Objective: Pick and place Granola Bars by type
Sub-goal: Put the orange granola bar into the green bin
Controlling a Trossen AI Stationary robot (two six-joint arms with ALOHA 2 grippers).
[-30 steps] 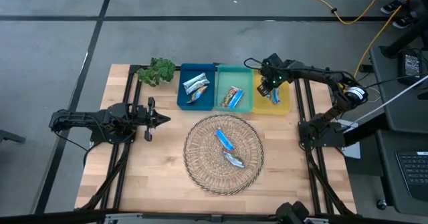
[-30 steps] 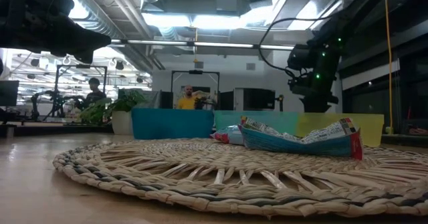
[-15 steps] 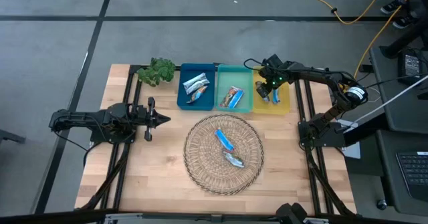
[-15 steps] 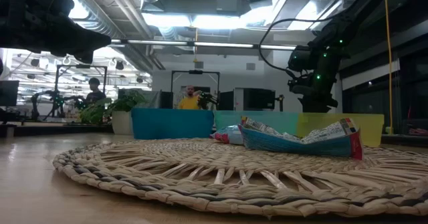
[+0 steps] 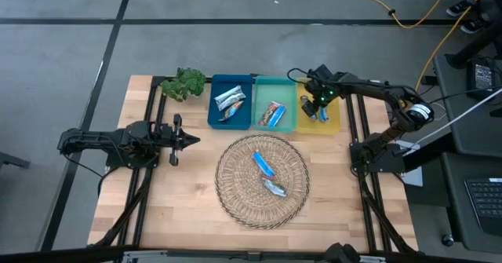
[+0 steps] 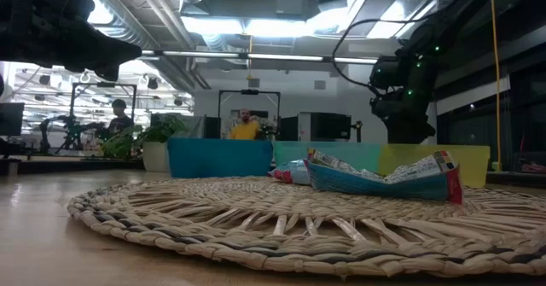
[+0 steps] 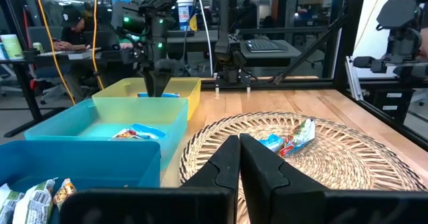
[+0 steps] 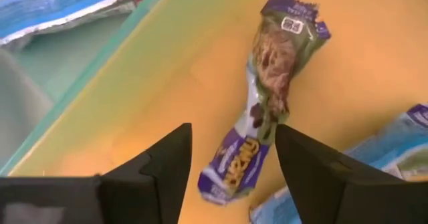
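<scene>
Right gripper (image 8: 231, 160) has opened over the yellow bin (image 5: 332, 122).
Purple bar (image 8: 264, 110) lies loose between its spread fingers; left gripper (image 7: 239, 158) closed, empty.

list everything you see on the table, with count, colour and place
bins: three side by side at the table's far edge, dark blue, teal, yellow
woven mat: one, tan, round, table centre
granola bars: two blue on the mat; some in each bin, exact count unclear; a purple-wrapped one lies in the yellow bin
plant: one, green, beside the blue bin
table: one, light wood
people: two, far in the room behind
left gripper: shut, empty, parked at the table's left side
right gripper: open, over the yellow bin, above the purple bar
</scene>
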